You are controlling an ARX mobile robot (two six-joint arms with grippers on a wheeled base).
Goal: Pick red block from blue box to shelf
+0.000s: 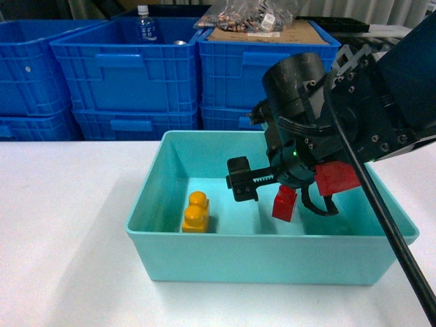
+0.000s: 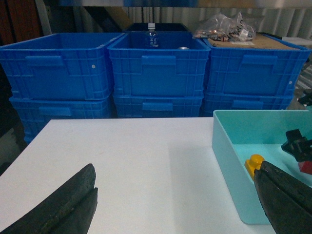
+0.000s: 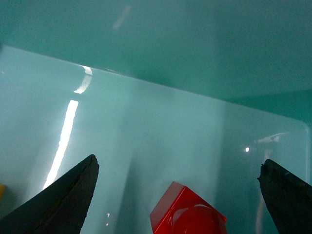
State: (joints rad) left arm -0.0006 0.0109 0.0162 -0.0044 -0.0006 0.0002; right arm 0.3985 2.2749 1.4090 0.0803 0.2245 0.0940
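The red block (image 1: 285,203) lies inside the blue box (image 1: 272,262), right of its middle. My right gripper (image 1: 281,193) reaches down into the box and stands open, one finger on each side of the block. In the right wrist view the red block (image 3: 187,214) shows its round stud low between the dark fingers (image 3: 63,204), apart from both, over the box floor (image 3: 161,126). My left gripper (image 2: 176,168) is open above the bare white table, left of the blue box (image 2: 229,161). The shelf is out of view.
An orange-yellow two-stud brick (image 1: 195,212) stands in the box's left half, also seen as the yellow brick (image 2: 253,163). Stacked dark blue crates (image 1: 129,68) line the table's far edge; one holds a bottle (image 1: 144,24), another bagged parts (image 1: 252,17). White table (image 1: 68,225) lies left of the box.
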